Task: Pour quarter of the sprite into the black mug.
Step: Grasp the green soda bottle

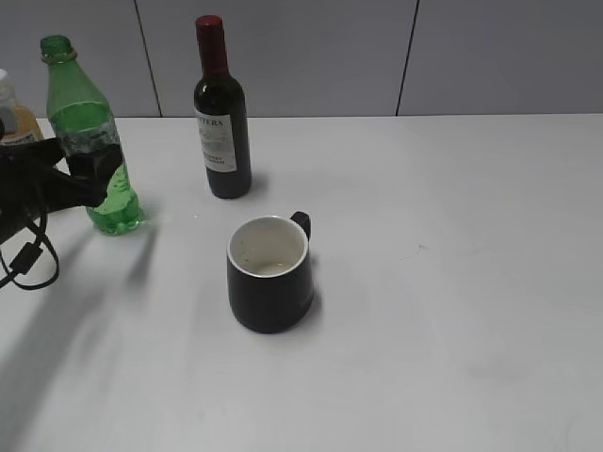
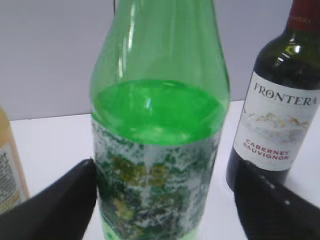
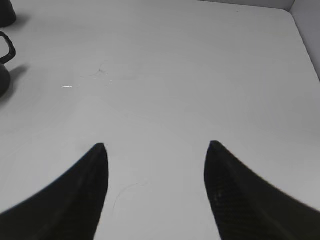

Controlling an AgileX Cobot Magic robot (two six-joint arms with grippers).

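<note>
The sprite (image 1: pixel 88 127) is a tall green bottle with a green cap, standing upright at the far left of the table. In the left wrist view the sprite (image 2: pixel 157 115) fills the middle, its liquid level just above the label. My left gripper (image 2: pixel 165 172) is open around the labelled part: the left finger (image 2: pixel 65 200) is against the label and the right finger (image 2: pixel 265 205) stands a little apart from it. The black mug (image 1: pixel 270 275) stands upright near the table's middle, white inside, handle to the back right. My right gripper (image 3: pixel 156 150) is open over bare table, with the mug's handle (image 3: pixel 6 49) at that view's left edge.
A dark wine bottle (image 1: pixel 221 118) with a red top stands behind the mug, to the right of the sprite. An orange-drink bottle (image 1: pixel 13 118) is at the far left edge behind my left arm. A grey wall runs along the back of the white table (image 1: pixel 452 282).
</note>
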